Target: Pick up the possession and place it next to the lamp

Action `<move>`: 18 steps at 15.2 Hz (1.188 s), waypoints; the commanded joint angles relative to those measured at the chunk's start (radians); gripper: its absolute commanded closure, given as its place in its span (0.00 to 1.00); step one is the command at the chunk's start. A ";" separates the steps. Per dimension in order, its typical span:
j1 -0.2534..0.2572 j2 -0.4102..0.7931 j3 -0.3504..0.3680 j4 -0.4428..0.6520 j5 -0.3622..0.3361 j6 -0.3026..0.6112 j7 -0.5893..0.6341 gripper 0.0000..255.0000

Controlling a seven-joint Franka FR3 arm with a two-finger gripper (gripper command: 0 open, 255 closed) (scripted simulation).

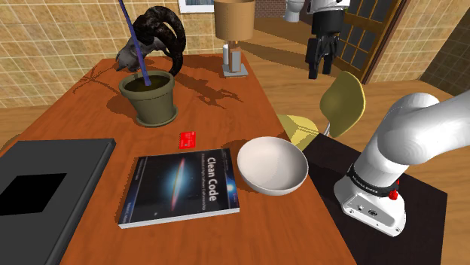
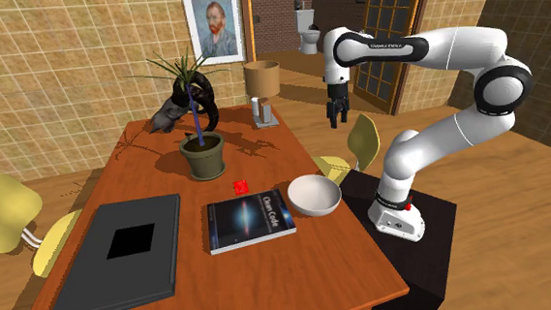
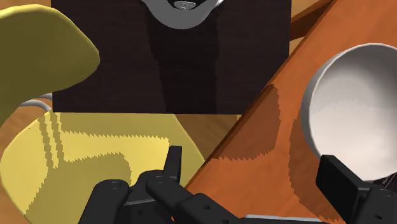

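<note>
A small red object (image 1: 187,139) (image 2: 239,187) lies flat on the brown wooden table (image 1: 75,105), between the plant pot and the "Clean Code" book (image 1: 183,187) (image 2: 251,221). The lamp (image 1: 233,34) (image 2: 261,87), with a tan shade on a pale base, stands at the table's far end. My black gripper (image 1: 319,64) (image 2: 337,117) (image 3: 254,175) hangs high beyond the table's edge, over a yellow chair (image 1: 340,102) (image 3: 83,159), far from the red object. Its fingers stand apart, open, with nothing between them.
A white bowl (image 1: 273,166) (image 2: 314,196) (image 3: 356,108) sits beside the book near my dark stand (image 1: 376,177). A potted plant (image 1: 151,98) and a dark horned sculpture (image 1: 162,38) stand near the lamp. A flat dark case (image 1: 45,188) lies at the near end.
</note>
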 commanded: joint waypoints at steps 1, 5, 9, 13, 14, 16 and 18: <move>0.000 0.000 0.000 0.000 0.000 0.000 0.000 0.00; 0.013 -0.043 0.121 -0.088 0.067 0.145 0.143 0.00; 0.027 -0.041 0.253 -0.146 0.126 0.302 0.286 0.00; 0.028 0.008 0.394 -0.170 0.164 0.467 0.433 0.00; 0.025 0.028 0.430 -0.170 0.168 0.509 0.471 0.00; 0.010 0.074 0.507 -0.164 0.170 0.592 0.550 0.00; -0.015 0.129 0.586 -0.149 0.157 0.671 0.635 0.00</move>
